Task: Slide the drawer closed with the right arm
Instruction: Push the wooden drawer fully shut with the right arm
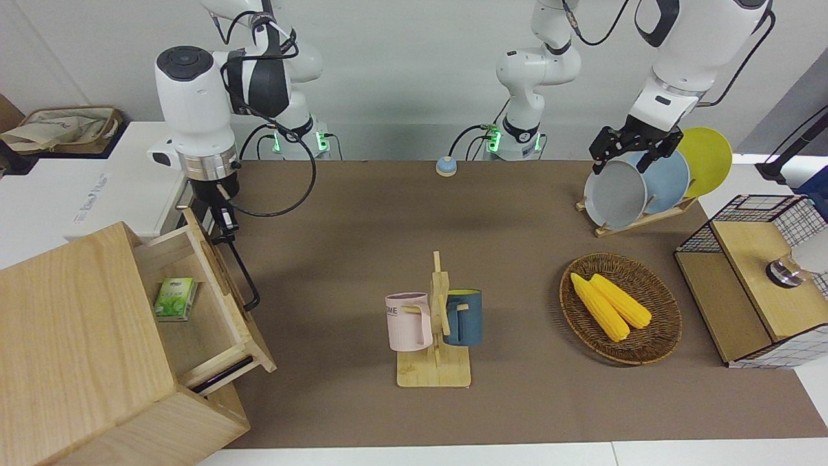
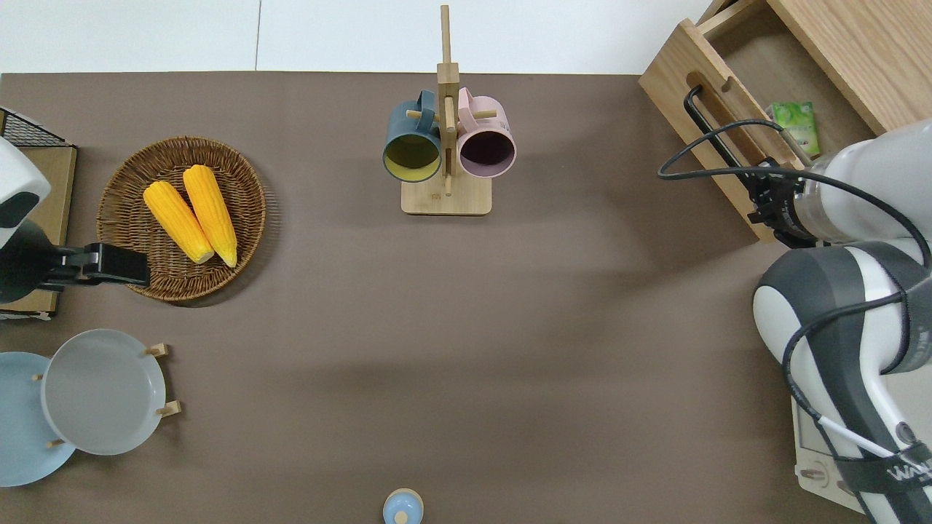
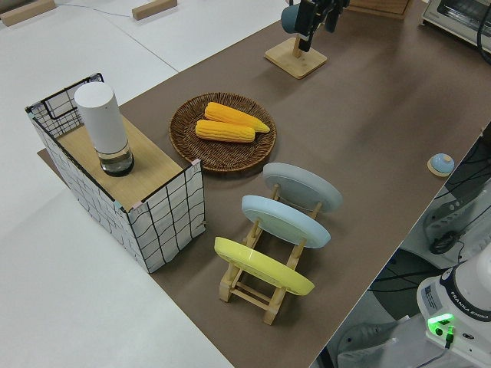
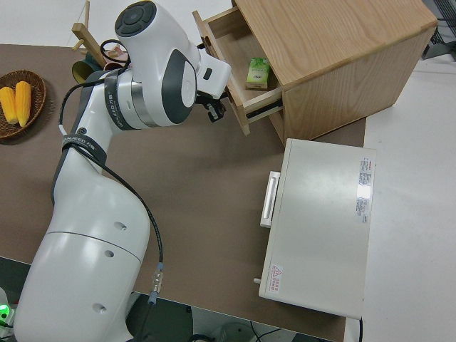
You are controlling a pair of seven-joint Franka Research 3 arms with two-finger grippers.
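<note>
Drawer [image 1: 213, 304]: pulled open — green packet [image 1: 175, 298] inside.
Right gripper [image 1: 223, 223]: at the drawer front by its handle [image 1: 242, 272]; grip — cannot tell.
Left arm: parked.

The drawer [image 1: 200, 304] stands pulled out of its cabinet [image 1: 84, 349] at the right arm's end of the bench [image 1: 362, 213], a packet [image 1: 175, 298] in it; the right pincer [image 1: 226, 223] is at its front.

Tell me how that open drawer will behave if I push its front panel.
The drawer will probably slide straight in, since a side rail shows beneath it. It holds only a small green packet, so it is likely light. The right end effector sits near one end of the front panel, so an off-centre push might skew it.
</note>
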